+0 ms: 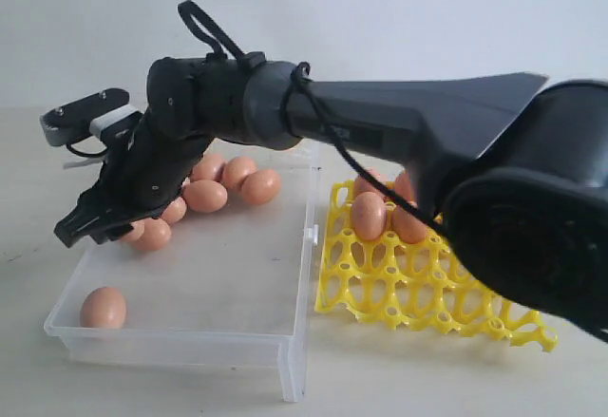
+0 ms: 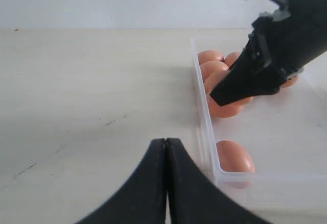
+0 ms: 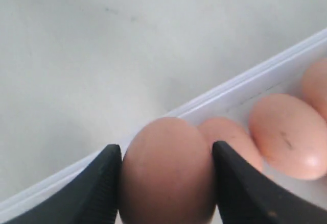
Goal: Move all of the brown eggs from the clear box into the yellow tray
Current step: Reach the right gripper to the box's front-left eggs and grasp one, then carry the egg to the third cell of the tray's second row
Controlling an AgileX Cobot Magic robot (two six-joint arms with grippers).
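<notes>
**Exterior view.** Your right gripper (image 1: 93, 222) hangs over the far left part of the clear box (image 1: 218, 274). Its arm reaches across from the right side, with the wrist bent down and the fingers sloping toward the box's left wall. A cluster of brown eggs (image 1: 206, 196) lies along the far wall. One lone egg (image 1: 103, 308) sits near the front left corner. The yellow tray (image 1: 380, 293) stands just beside the box on its right, with a few eggs in the far cups and the near cups empty. Judgement: a pick-up is in hand, and the task is well short of done.

**Left wrist view.** Your left gripper (image 2: 166, 178) has its fingers pressed together on nothing. It is held over the table (image 2: 76, 81), outside the box wall, and takes no part in this step. The right gripper shows here tilted down over the cluster.

**Right wrist view.** The fingers (image 3: 99, 183) are clamped on the held egg (image 3: 166, 173), one pad against each side of the shell. Neighbouring eggs lie close behind it, near the box wall. Whether the held egg is clear of the box floor cannot be told.

**Next move, as judged.** You need a straight lift clear of the neighbours and the wall. Then carry the egg right to an empty cup and lower it gently. Do not tighten the grip, since the smooth shell may slip or crack
</notes>
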